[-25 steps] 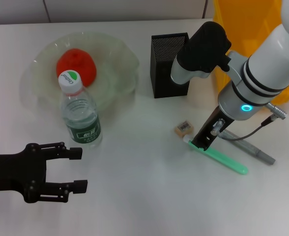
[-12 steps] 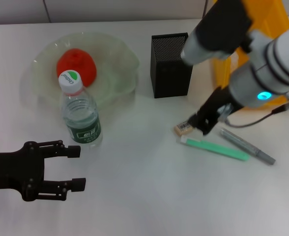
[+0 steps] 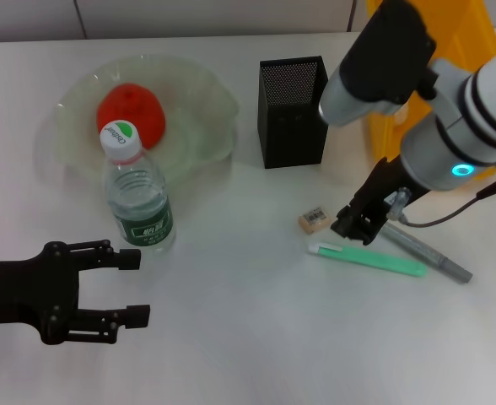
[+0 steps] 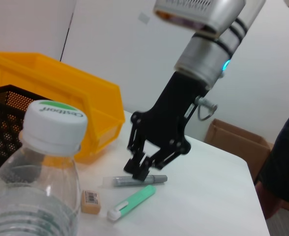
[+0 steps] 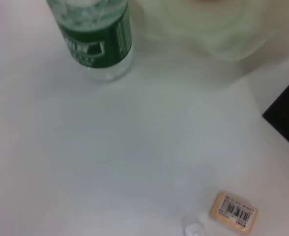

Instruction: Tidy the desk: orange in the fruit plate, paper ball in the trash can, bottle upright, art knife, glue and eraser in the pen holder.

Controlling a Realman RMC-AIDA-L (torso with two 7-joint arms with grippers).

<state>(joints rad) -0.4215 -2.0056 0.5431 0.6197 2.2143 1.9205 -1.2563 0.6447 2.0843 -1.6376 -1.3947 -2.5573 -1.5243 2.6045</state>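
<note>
- Trash can stands at the counter's far right edge.
- Fruit plate holds the orange.
- Bottle stands upright.
- Left gripper hangs spread wide, empty.
- Right gripper hangs slightly parted, empty, just beside the eraser.

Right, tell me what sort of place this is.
Probably an office or lab desk set up for a tidying trial: a white table with a pen holder, an eraser, a yellow trash can, and a cardboard box by a plain wall.
</note>
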